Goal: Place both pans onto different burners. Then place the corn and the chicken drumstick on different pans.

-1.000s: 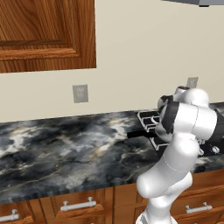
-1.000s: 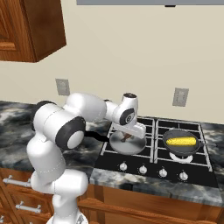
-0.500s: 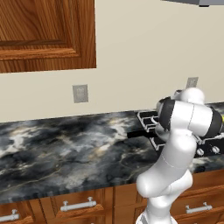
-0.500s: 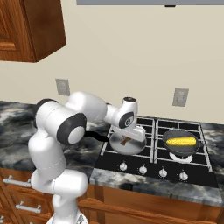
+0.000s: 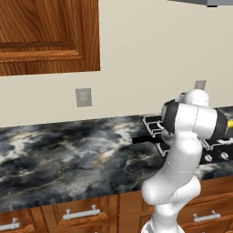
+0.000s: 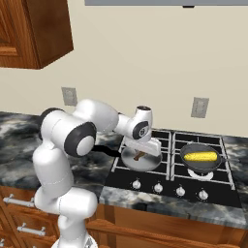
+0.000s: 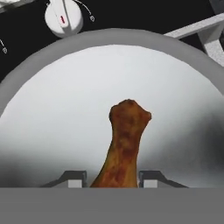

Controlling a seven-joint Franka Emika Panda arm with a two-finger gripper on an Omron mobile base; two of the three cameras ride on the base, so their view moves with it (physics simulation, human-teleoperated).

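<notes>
The light silver-grey round pan (image 6: 140, 159) sits on the front left burner of the black cooktop (image 6: 167, 181) and has the reddish-brown club-shaped chicken drumstick (image 7: 124, 142) over its floor. The darker grey pan (image 6: 200, 158), on the burner to the right, holds the bright yellow corn cob (image 6: 199, 156). The gripper (image 7: 112, 178) has its fingers pinching the thick part of the drumstick. Compared with one second ago, the hand is lower, closer to the silver pan

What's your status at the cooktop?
Gripper shut on reddish-brown chicken drumstick, over light silver pan. Yellow corn in darker pan. Nothing in the way.
</notes>
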